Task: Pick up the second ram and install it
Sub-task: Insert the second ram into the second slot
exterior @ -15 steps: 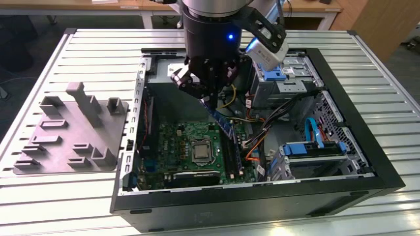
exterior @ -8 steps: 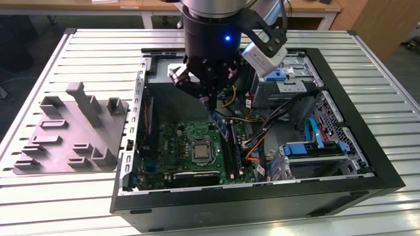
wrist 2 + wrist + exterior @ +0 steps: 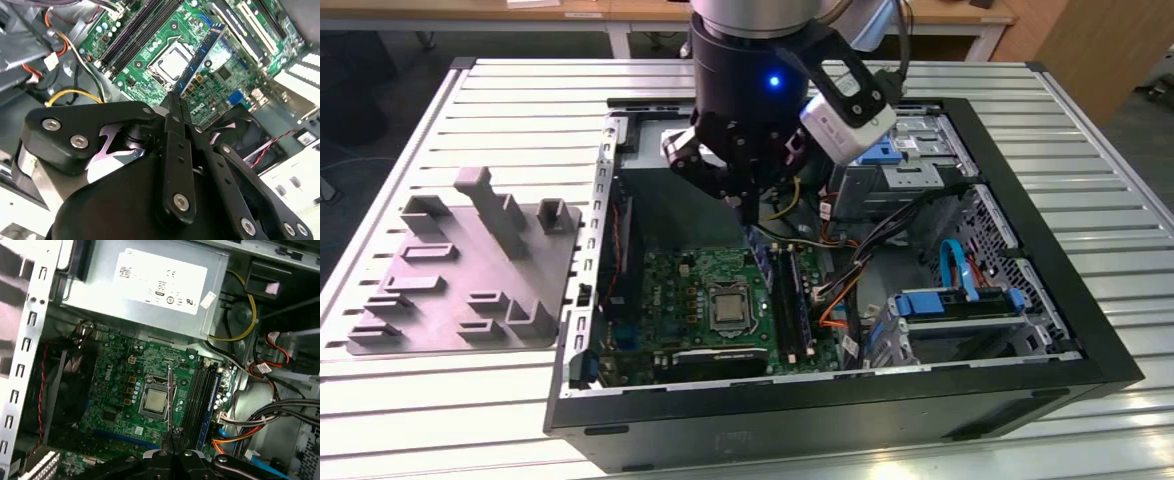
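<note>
A slatted metal table (image 3: pixel 520 90) fills most of the exterior view. Behind it stand pale wooden desks (image 3: pixel 640 12) on a dark floor.

On the table lies a black computer case (image 3: pixel 854 400) with its side open. A grey moulded plate (image 3: pixel 454 290) sits flat just beside the case, on the exterior view's left.

The dark arm (image 3: pixel 754 50) comes down into the case from above. Inside the case are a grey power box (image 3: pixel 150 285) and a green board (image 3: pixel 687 290).

The claw (image 3: pixel 747 200) hangs over the board with its black fingers (image 3: pixel 172 117) pressed together on the second ram (image 3: pixel 205 57). The ram juts out from the fingertips towards the board.

In the first wrist view the ram (image 3: pixel 170 395) shows edge-on as a thin bar. It crosses the edge of the silver chip socket (image 3: pixel 154 402) nearest the long black slots (image 3: pixel 200 395), beside the slots and not in them.
</note>
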`<state>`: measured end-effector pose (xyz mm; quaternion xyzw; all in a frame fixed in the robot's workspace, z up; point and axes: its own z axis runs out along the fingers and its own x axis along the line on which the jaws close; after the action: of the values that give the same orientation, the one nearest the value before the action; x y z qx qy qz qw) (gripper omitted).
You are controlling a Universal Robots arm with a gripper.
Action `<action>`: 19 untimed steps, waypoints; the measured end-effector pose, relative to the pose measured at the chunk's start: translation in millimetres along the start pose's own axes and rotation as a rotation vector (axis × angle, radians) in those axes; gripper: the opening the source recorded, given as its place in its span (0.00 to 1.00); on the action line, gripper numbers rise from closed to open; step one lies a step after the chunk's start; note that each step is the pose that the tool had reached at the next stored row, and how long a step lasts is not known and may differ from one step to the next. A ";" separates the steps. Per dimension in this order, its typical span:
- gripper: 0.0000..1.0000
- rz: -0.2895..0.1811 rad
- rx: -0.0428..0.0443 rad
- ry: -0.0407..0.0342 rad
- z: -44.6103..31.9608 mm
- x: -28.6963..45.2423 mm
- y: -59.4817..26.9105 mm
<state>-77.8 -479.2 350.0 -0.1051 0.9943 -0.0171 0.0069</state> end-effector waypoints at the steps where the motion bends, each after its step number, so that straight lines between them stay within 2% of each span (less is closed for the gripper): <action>1: 0.11 0.018 0.0002 0.0006 0.1 0.0 0.0; 7: 0.11 0.123 0.0013 0.0044 1.0 0.0 0.0; 14: 0.11 0.126 0.0003 0.0039 2.2 0.0 0.1; 19: 0.11 0.126 0.0016 -0.0057 6.1 -0.2 0.2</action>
<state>-77.5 -479.2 343.9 -0.0423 0.9989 -0.0172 0.0109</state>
